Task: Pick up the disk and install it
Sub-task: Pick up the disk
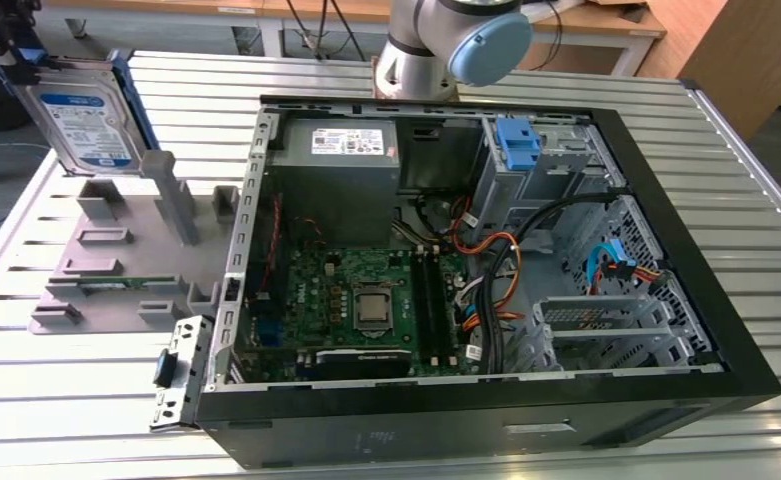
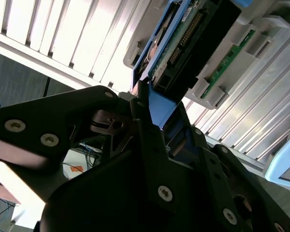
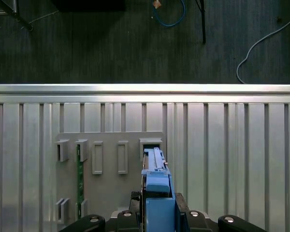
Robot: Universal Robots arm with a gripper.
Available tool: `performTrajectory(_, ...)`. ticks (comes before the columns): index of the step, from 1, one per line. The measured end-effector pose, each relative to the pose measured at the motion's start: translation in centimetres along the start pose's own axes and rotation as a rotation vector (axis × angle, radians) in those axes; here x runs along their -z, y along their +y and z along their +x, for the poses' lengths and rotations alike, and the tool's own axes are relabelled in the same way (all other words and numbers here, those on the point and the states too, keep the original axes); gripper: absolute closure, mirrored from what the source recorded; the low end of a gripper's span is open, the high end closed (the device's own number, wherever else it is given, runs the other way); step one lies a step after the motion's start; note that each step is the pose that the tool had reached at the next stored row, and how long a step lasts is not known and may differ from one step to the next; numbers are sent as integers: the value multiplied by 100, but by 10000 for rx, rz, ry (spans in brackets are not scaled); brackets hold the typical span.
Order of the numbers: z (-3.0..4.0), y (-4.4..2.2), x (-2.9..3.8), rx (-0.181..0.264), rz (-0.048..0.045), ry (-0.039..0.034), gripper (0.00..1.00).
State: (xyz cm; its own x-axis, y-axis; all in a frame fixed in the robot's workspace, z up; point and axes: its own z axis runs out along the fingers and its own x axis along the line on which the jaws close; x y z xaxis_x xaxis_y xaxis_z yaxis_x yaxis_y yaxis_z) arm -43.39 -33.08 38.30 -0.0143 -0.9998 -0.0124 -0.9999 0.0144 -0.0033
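The disk (image 1: 83,115) is a silver hard drive with a white-and-blue label and blue side rails. It stands upright on edge at the exterior view's far left, over the back of the grey holder fixture (image 1: 110,260). My gripper (image 1: 30,62) is shut on its upper end. In the second wrist view the black fingers (image 2: 145,116) clamp the blue rail of the disk (image 2: 183,43). In the first wrist view the disk (image 3: 154,179) is edge-on, its far end at a slot of the fixture (image 3: 106,193). I cannot tell whether it still touches that slot.
The open computer case (image 1: 657,330) lies on the slatted metal table (image 1: 70,420), with a grey power-supply box (image 1: 343,150), a motherboard (image 1: 363,300), cables and an upright blue latch (image 1: 517,145) by the drive bay. A green memory stick (image 1: 117,285) sits in the fixture. The arm's base (image 1: 457,40) stands behind the case.
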Motion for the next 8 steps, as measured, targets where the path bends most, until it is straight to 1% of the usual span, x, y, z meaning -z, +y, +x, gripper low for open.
performTrajectory(3, -1, 0, 35, 0, 2, -2, 64)
performTrajectory(8, -2, -1, 121, 1, 2, 0, 64)
